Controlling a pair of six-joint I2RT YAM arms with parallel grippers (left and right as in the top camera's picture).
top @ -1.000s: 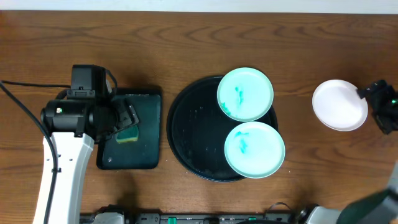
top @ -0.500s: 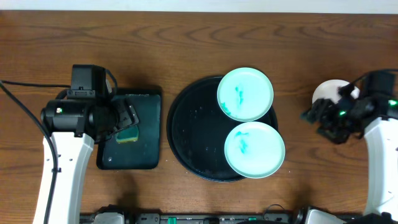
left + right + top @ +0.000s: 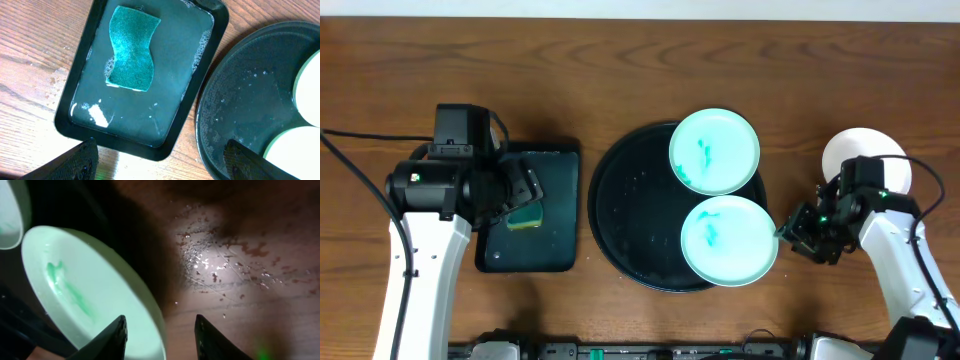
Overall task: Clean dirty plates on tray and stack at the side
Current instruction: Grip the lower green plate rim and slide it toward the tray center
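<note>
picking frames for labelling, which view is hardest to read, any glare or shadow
right wrist is worst: deep shadow all round, only the smeared plate and glinting wet tabletop lit; left wrist sharp, faint sheen in the sponge tray; overhead even and clear

My right arm (image 3: 892, 240) hid the lower part of the white plate (image 3: 850, 148). Under my right pincer (image 3: 160, 324) the near mint plate (image 3: 85, 295) ran off the bottom edge. Whether my fingers (image 3: 112, 337) touched its rim, I couldn't tell.
</note>
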